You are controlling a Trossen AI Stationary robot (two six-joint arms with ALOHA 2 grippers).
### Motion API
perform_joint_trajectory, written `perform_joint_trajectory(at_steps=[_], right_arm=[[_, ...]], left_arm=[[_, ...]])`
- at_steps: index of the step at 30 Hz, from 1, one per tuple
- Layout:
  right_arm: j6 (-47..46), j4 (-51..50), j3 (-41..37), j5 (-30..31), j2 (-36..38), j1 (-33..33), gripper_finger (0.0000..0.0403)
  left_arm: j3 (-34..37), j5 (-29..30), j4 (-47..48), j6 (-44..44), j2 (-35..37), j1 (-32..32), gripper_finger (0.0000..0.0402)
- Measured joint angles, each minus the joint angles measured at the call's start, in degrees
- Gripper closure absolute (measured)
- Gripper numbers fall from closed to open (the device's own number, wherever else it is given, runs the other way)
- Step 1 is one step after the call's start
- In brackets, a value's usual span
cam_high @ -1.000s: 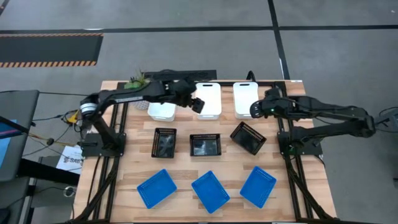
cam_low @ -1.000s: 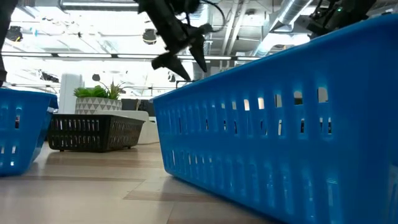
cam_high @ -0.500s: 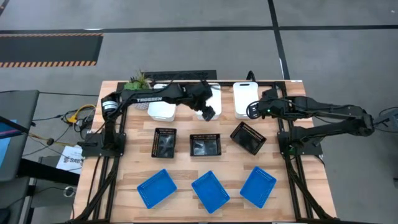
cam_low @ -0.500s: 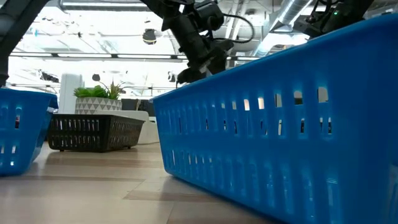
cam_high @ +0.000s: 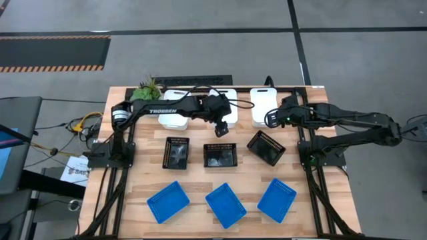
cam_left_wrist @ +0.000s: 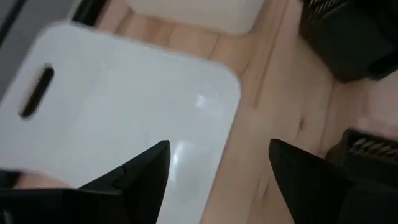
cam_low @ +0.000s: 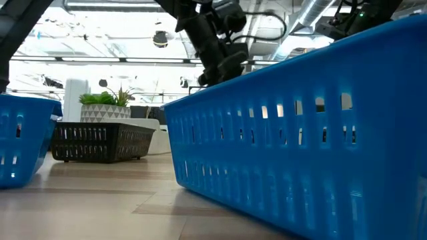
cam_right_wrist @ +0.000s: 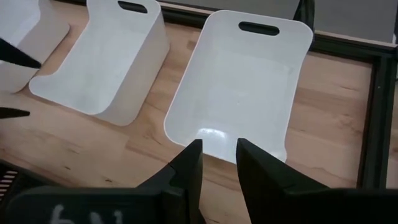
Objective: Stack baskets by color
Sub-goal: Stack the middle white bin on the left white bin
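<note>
Three white baskets stand in the far row: left (cam_high: 173,115), middle (cam_high: 230,100) partly under my left arm, and right (cam_high: 263,105). Three black baskets (cam_high: 219,155) fill the middle row, the right one (cam_high: 266,147) turned askew. Three blue baskets (cam_high: 225,205) lie in the near row. My left gripper (cam_high: 223,128) hangs open over the middle white basket's (cam_left_wrist: 124,106) near edge, one finger (cam_left_wrist: 146,174) above its corner and the other over bare wood. My right gripper (cam_right_wrist: 219,152) is open with a narrow gap, nothing in it, above the right white basket's (cam_right_wrist: 242,87) near edge.
A small green plant (cam_high: 147,87) stands at the far left corner. Dark frame rails (cam_right_wrist: 373,124) run along the table's sides. In the low view a blue basket (cam_low: 300,133) fills the foreground and hides my left gripper's fingertips. Bare wood (cam_high: 200,180) lies between the rows.
My left gripper has gone toward the table's right and near edges and come down, from above the gap between the left and middle white baskets to the middle one's near edge. It has rolled about its own axis and stayed open. No basket has moved.
</note>
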State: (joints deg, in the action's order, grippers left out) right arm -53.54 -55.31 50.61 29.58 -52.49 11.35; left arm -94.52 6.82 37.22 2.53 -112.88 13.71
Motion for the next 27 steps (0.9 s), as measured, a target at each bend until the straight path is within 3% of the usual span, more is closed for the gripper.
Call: perform_joint_trajectory(at_steps=[8,19,23,27], right_arm=[[0.02,-0.20,0.00,-0.02,0.02,-0.06,0.0281],[0.15,-1.11,-0.02,0.02,-0.35,-0.48,0.0281],[0.13,-1.06,-0.02,0.03,-0.37,-0.44,0.0281],[0.11,-1.08,-0.02,0.01,-0.37,-0.44,0.0281]], left_arm=[[-0.08,-1.91,0.31,-0.22,-3.10,-0.22,0.0139],[0.03,0.98,-0.23,-3.36,-5.97,0.27,0.0144],[0.02,1.52,0.91,-4.02,-6.28,0.27,0.0190],[0.08,2.50,1.92,-4.00,-7.33,0.27,0.0280]])
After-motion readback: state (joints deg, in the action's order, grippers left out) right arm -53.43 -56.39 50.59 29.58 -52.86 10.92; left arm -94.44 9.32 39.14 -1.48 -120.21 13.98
